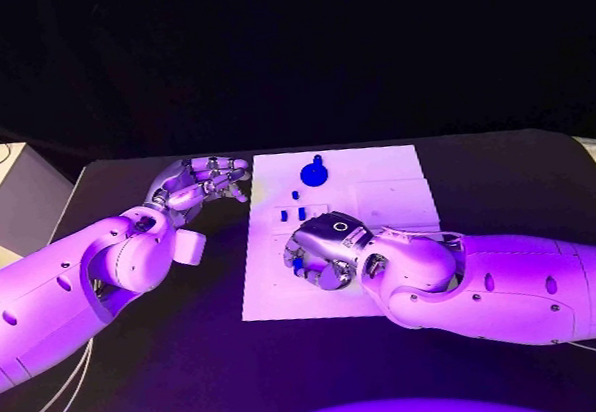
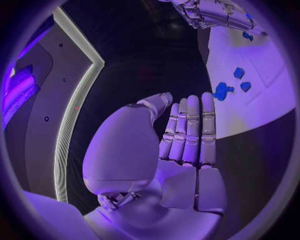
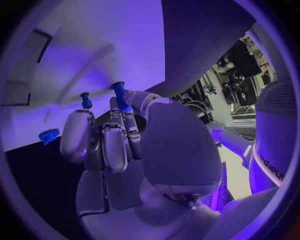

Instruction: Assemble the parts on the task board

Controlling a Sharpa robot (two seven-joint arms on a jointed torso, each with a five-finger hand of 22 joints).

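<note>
**Pinching a blue peg over the task board**

Holding a small blue peg (image 3: 119, 92) between thumb and finger, the right hand (image 1: 327, 253) sits at the white task board's (image 1: 367, 173) seven o'clock. It looks rigid, light and slick; a grip on the shaft suits it. A round blue part (image 1: 314, 173) lies at twelve. The left hand (image 1: 203, 185), at ten o'clock, shows straight, empty fingers over the black table (image 1: 187, 380).
</note>
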